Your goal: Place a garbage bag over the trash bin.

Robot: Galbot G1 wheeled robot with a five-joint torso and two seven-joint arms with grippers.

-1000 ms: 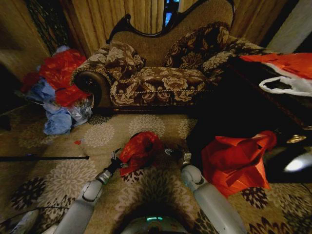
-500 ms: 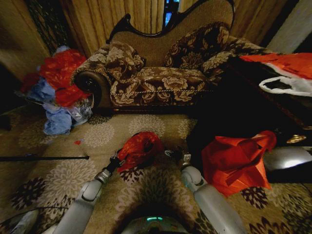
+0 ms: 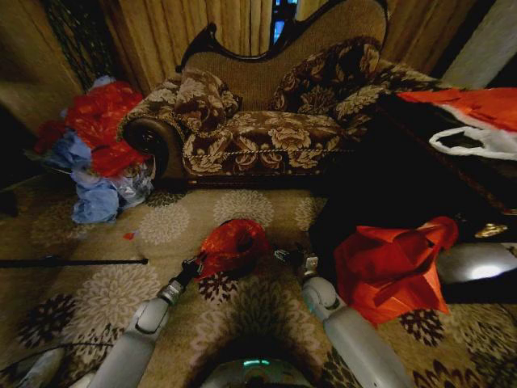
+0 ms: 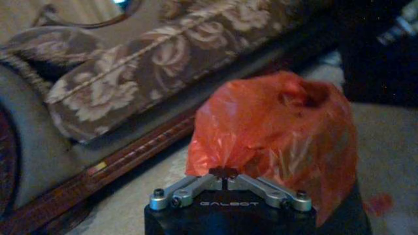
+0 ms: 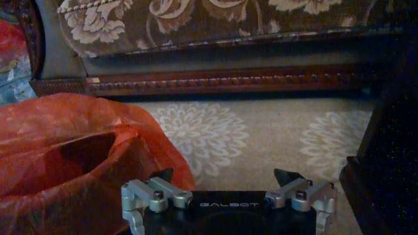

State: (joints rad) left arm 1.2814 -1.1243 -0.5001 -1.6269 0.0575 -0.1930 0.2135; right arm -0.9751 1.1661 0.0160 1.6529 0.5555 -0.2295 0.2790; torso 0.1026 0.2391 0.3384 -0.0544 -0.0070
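A patterned carpet [image 3: 242, 206] lies before a floral sofa [image 3: 266, 121], with a heap of red and blue bags [image 3: 97, 145] at the sofa's left end. On the carpet near the robot, the garbage bag [image 3: 233, 246] drapes the trash bin, hiding it almost entirely. The left hand [image 4: 225, 177] is closed, pinching the bag's edge. The right hand [image 5: 225, 177] is open beside the bag's mouth.

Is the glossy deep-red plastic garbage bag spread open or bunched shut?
Spread open: the glossy deep-red plastic garbage bag shows a gaping dark mouth, its edge pinched by the left gripper.
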